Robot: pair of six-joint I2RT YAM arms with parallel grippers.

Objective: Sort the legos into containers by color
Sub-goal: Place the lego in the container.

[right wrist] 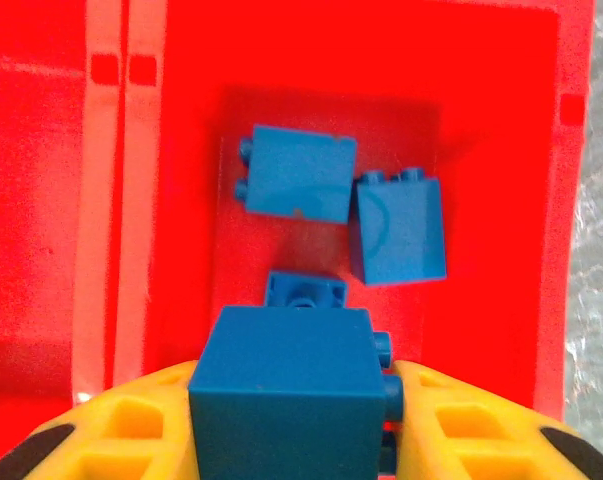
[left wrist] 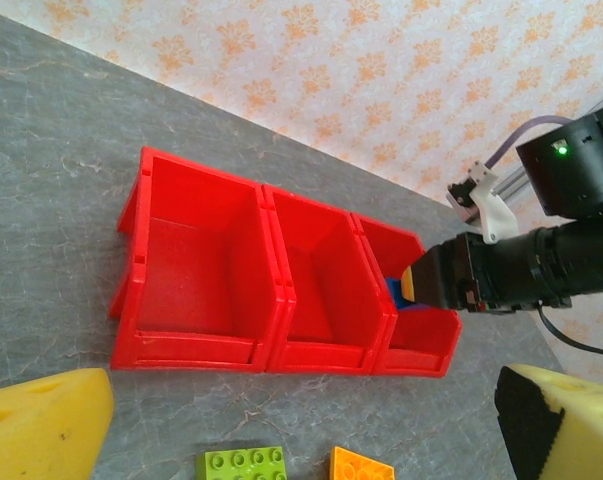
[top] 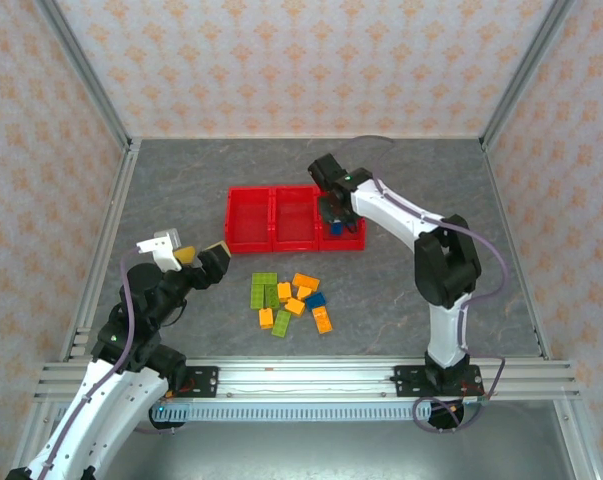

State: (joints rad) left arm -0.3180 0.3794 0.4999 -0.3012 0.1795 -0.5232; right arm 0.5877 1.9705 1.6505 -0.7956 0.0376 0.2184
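Three compartments [left wrist: 196,265], four blue bricks [right wrist: 299,172] at one.

A robot lab cell: aluminium rail frame [top: 301,375], wallpapered panels [top: 301,60], grey tabletop [top: 181,180].

A grey, marbled tabletop [top: 181,180] with pale veins fills the middle of the top view. Walls [top: 301,60] papered in cream with small orange floral motifs close it in at 9, 12 and 3 o'clock. Slim silver metal posts [top: 86,70] run up the two far corners, toward 10 and 2 o'clock. A ribbed aluminium rail [top: 311,375] crosses the near edge at 6 o'clock. The light is even and soft, with only faint shadows
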